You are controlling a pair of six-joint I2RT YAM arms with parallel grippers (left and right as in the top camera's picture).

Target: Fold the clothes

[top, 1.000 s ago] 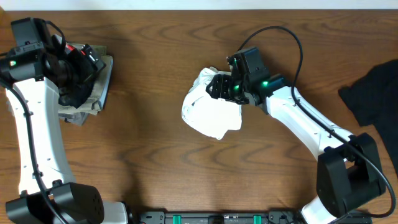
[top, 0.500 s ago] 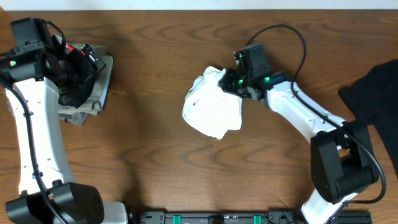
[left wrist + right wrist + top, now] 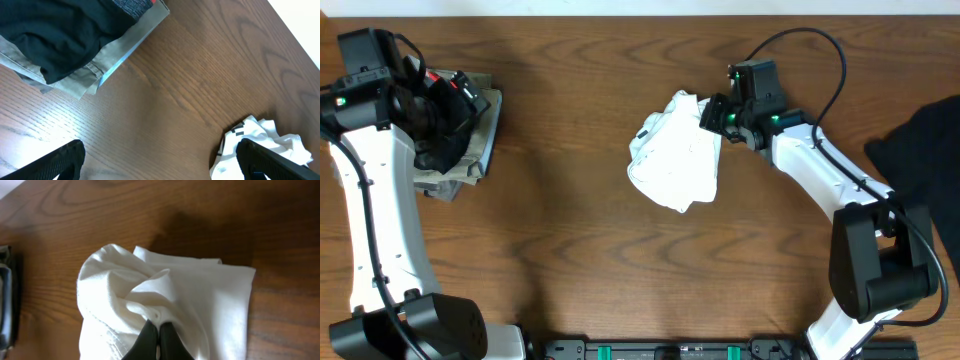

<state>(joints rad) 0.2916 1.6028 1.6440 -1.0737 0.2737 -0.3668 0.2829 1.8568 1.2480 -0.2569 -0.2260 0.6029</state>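
Observation:
A crumpled white T-shirt (image 3: 675, 160) lies mid-table; in the right wrist view the T-shirt (image 3: 210, 300) fills the lower frame. My right gripper (image 3: 710, 115) is shut on a pinched fold at its upper right edge, the black fingertips (image 3: 150, 339) pressed together on the cloth. A plain black garment (image 3: 920, 150) lies at the table's right edge. My left gripper (image 3: 160, 161) hangs open over bare wood at the far left, holding nothing; the white T-shirt (image 3: 262, 142) shows at its lower right.
A stack of folded khaki-grey pieces (image 3: 475, 140) topped with black shorts (image 3: 55, 35) sits at the table's left, under the left arm. Brown wooden table (image 3: 570, 250) all around. The right arm's cable loops above the shirt.
The right gripper closed on a fold of the white T-shirt and pulled it up and to the right; the shirt shifted and stretched that way. The left arm stayed still.

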